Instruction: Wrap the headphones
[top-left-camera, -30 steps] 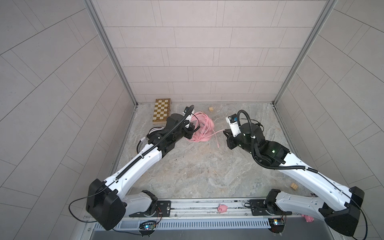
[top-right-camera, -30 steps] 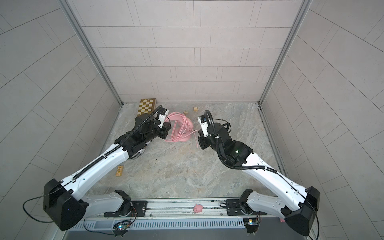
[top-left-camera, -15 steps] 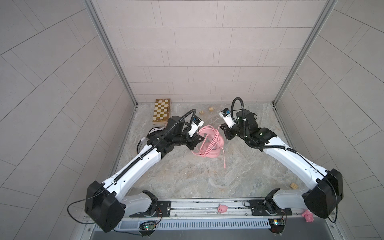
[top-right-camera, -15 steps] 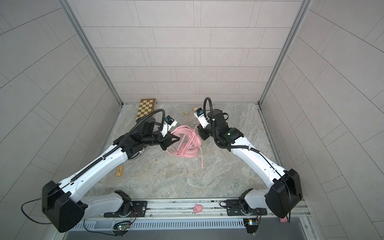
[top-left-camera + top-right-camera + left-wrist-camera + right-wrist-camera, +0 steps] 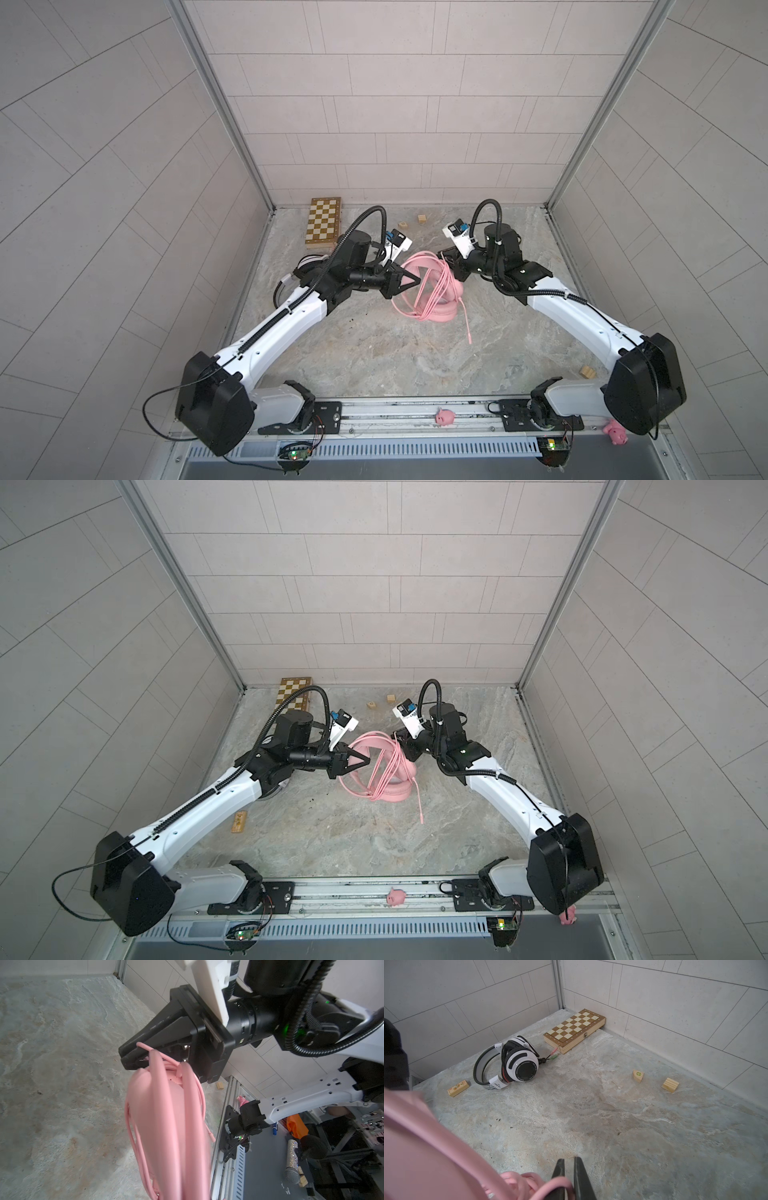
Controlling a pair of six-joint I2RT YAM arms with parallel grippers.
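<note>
The pink headphones (image 5: 428, 291) are held up above mid-table, their cord looped several times over the band. My left gripper (image 5: 412, 279) comes in from the left and is shut on the pink headband (image 5: 162, 1126); its jaws are hidden in the left wrist view. My right gripper (image 5: 446, 262) is at the band's far right end, shut on a strand of pink cord (image 5: 558, 1185). The cord's plug end (image 5: 468, 332) hangs above the table. The white headphones (image 5: 517, 1064) with black stripes lie by the left wall, cord wound round them.
A folded chessboard (image 5: 323, 226) lies in the back left corner. Small wooden blocks sit near the back wall (image 5: 638, 1076) (image 5: 670, 1085), by the white headphones (image 5: 458, 1088) and at the front right (image 5: 587, 371). Pink pig toys (image 5: 444, 417) rest on the front rail.
My left gripper has carried the pink headphones from near the back toward the middle. My right gripper has swung back and now meets the band's right end with cord in it.
</note>
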